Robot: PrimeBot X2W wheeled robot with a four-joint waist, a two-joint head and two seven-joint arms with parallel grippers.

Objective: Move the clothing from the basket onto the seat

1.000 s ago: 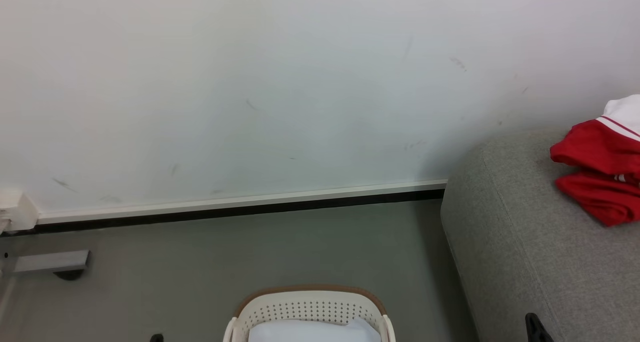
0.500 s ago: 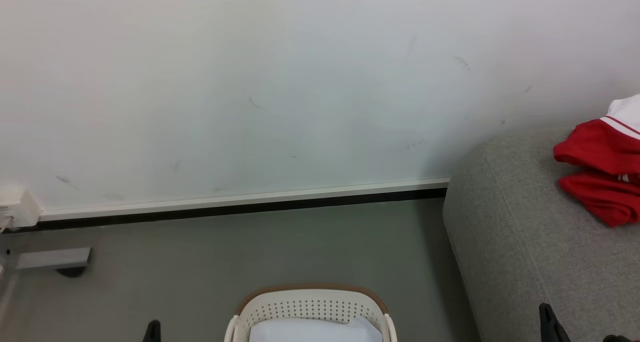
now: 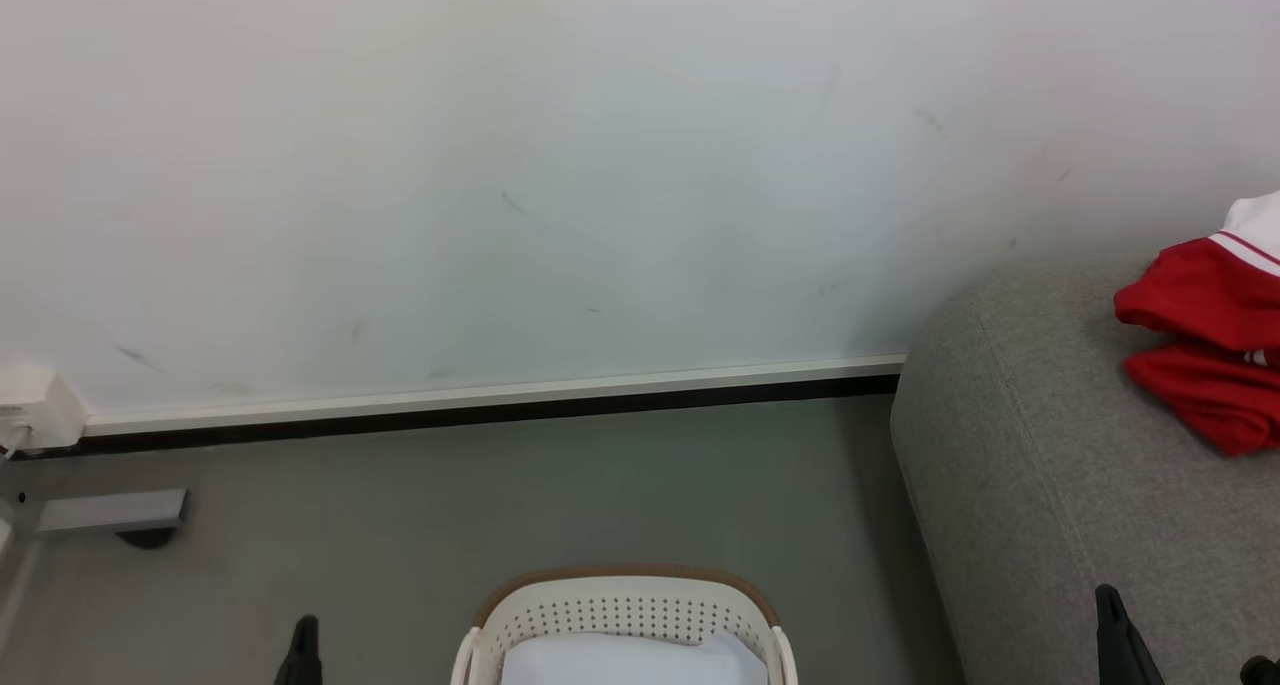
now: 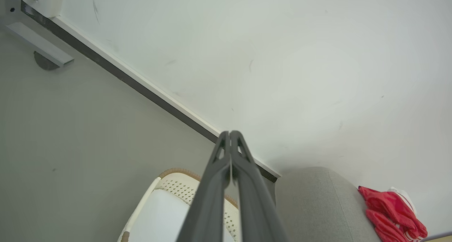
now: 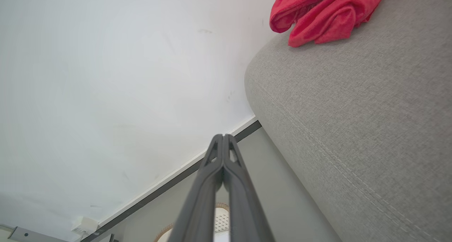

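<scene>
Your left gripper (image 4: 230, 134) has its two dark fingers pressed together tip to tip, with nothing between them. Your right gripper (image 5: 223, 136) is the same, fully closed and empty. In the head view both poke up from the bottom edge, the left one over the floor (image 3: 400, 525) to the left of the basket (image 3: 620, 605), the right one against the grey side of the seat (image 3: 1040, 485). The clothing (image 3: 1205, 355) lies bunched on the seat's top, towards its wall-side edge and back from its rounded left end. The basket stands on the floor near the seat's left end, not touching it, and apart from the wall (image 3: 600, 165). Inside it you see a pale smooth mass (image 3: 630, 662); what it is cannot be told.
</scene>
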